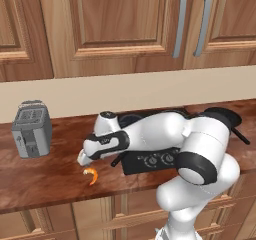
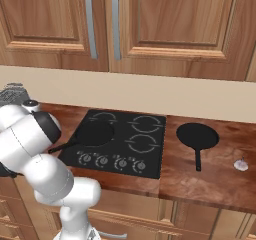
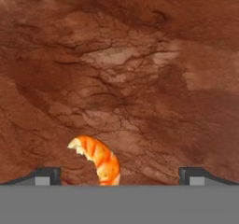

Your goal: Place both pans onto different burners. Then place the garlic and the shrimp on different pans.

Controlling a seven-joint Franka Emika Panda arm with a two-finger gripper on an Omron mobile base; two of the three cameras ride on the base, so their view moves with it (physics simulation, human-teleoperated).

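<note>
- The tool [image 3: 119,175] hangs wide open and empty over the brown surface [image 3: 140,78], tips far apart.
- The shrimp [image 3: 97,157] lies on the surface between the tips, toward the seven o'clock side and off centre.
- Risk: closing from here could nudge the small curl sideways instead of pinching it.
- One pan [image 2: 93,133] sits on a burner; the other pan [image 2: 197,136] rests off the stove at three o'clock.

Kitchen: wood cabinets [image 2: 165,24], cooktop [image 2: 117,141], probably toaster [image 1: 31,129] on countertop [image 1: 45,179].
</note>
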